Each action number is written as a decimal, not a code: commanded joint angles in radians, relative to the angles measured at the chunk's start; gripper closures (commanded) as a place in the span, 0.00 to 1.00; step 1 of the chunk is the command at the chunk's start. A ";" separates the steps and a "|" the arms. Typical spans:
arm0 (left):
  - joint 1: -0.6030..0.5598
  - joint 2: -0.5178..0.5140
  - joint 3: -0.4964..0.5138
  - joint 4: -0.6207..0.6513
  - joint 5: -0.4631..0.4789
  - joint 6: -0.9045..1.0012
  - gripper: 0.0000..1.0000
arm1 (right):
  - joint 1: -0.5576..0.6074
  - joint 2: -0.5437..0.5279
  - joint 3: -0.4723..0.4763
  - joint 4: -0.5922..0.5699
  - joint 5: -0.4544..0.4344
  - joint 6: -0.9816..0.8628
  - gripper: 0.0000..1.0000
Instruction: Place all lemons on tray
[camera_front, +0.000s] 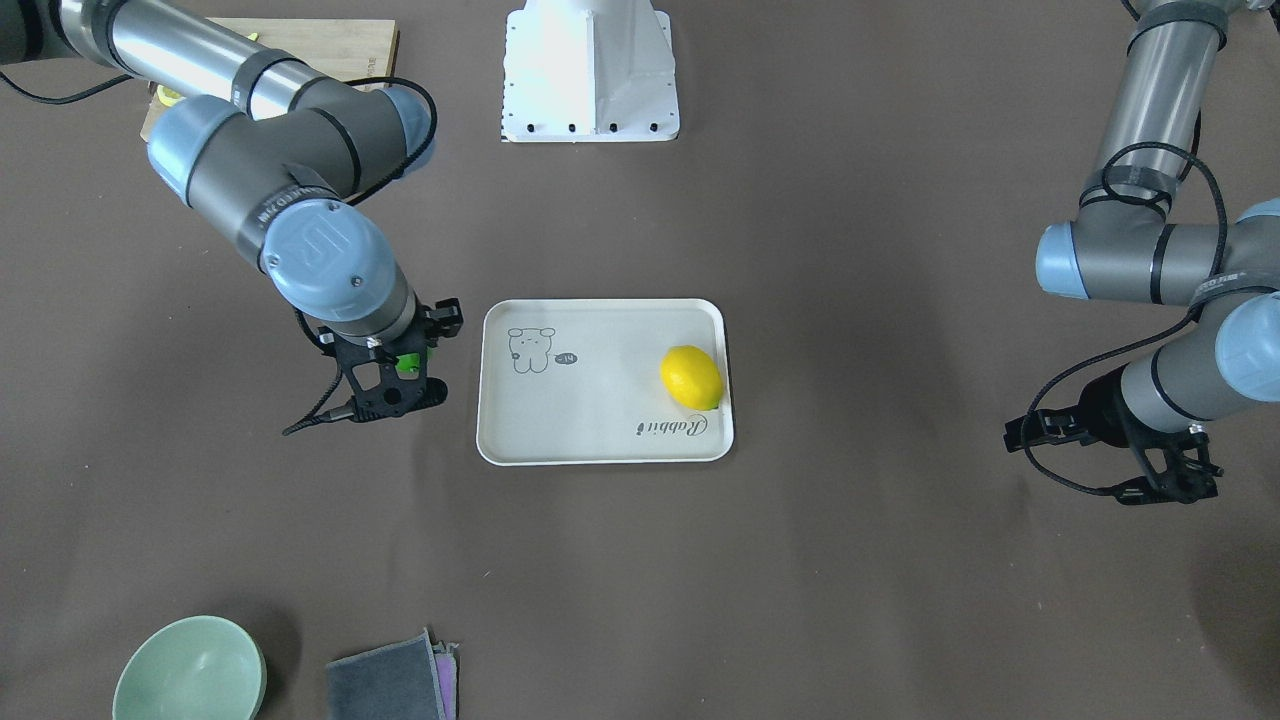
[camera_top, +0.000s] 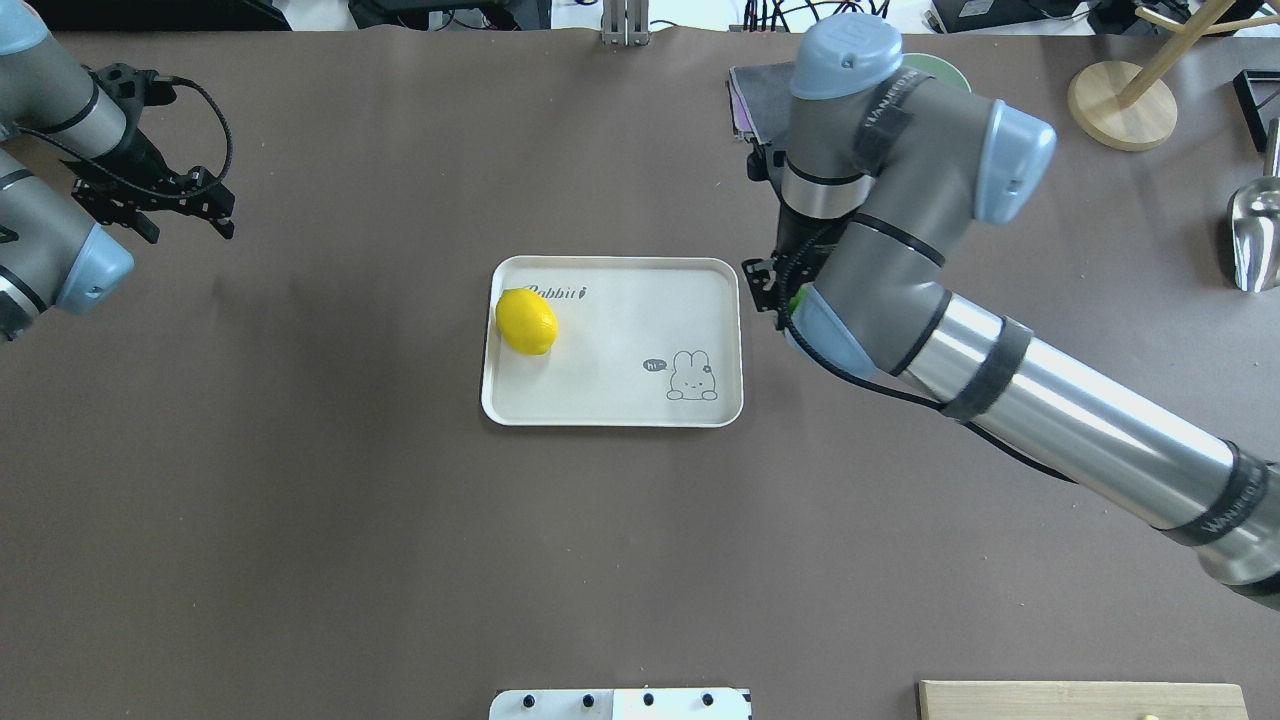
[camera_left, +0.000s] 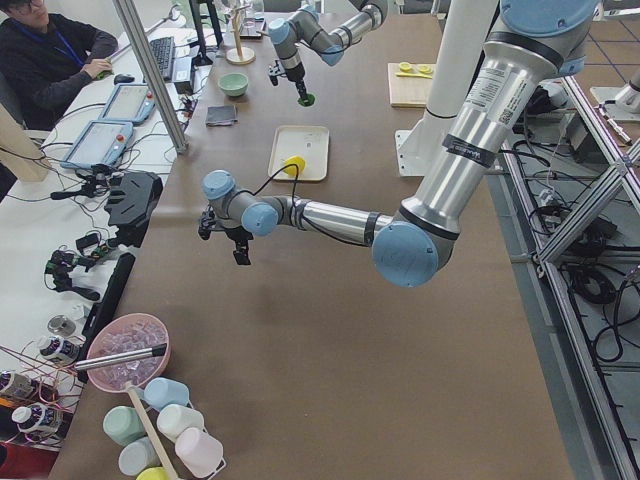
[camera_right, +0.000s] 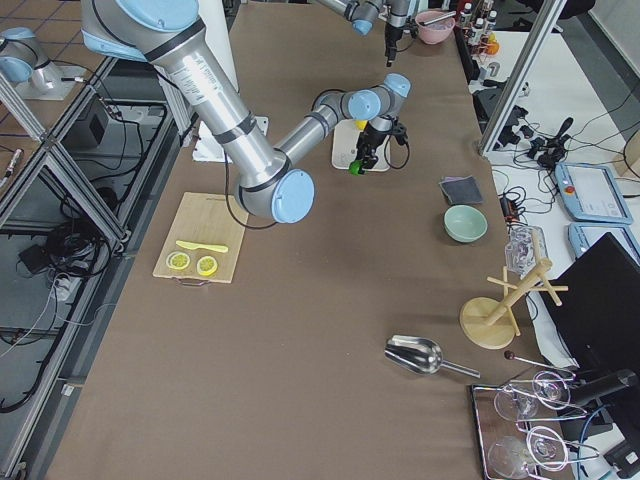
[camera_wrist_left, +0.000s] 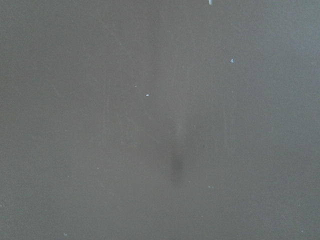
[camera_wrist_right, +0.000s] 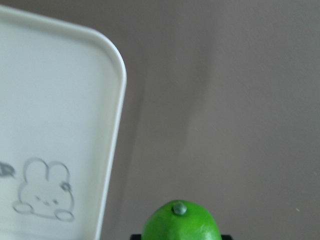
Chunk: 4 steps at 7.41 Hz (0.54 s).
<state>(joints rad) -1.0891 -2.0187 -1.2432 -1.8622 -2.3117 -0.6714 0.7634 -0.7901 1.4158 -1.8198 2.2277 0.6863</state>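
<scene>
Green lemon (camera_wrist_right: 181, 225) clamped in right gripper (camera_front: 398, 378), just beside tray (camera_top: 620, 330), outside rim at rabbit-drawing end.
Step, as judged: carrying second lemon in.
Next move likely: shift over rim, lower, let go.
Yellow lemon (camera_front: 691, 377) on tray, far end.
Left gripper (camera_front: 1165, 480) well apart; fingers' state cannot tell.
Count: lemons two, tray one.

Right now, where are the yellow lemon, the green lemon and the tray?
yellow lemon (camera_front: 692, 377): front-facing view, middle of the fruit.
green lemon (camera_wrist_right: 181, 227): right wrist view, its upper side, just below the stem nub.
tray (camera_top: 610, 330): overhead view, bare floor near its centre.
</scene>
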 joint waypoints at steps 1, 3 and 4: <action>0.000 -0.003 -0.002 0.000 0.000 -0.007 0.02 | -0.012 0.119 -0.216 0.221 0.029 0.313 1.00; 0.000 -0.002 -0.001 -0.002 0.000 -0.005 0.02 | -0.038 0.164 -0.256 0.243 0.047 0.390 1.00; 0.000 -0.002 -0.001 0.000 0.000 -0.007 0.02 | -0.055 0.166 -0.256 0.244 0.052 0.428 0.84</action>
<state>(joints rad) -1.0891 -2.0204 -1.2446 -1.8632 -2.3117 -0.6772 0.7296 -0.6368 1.1713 -1.5856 2.2704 1.0574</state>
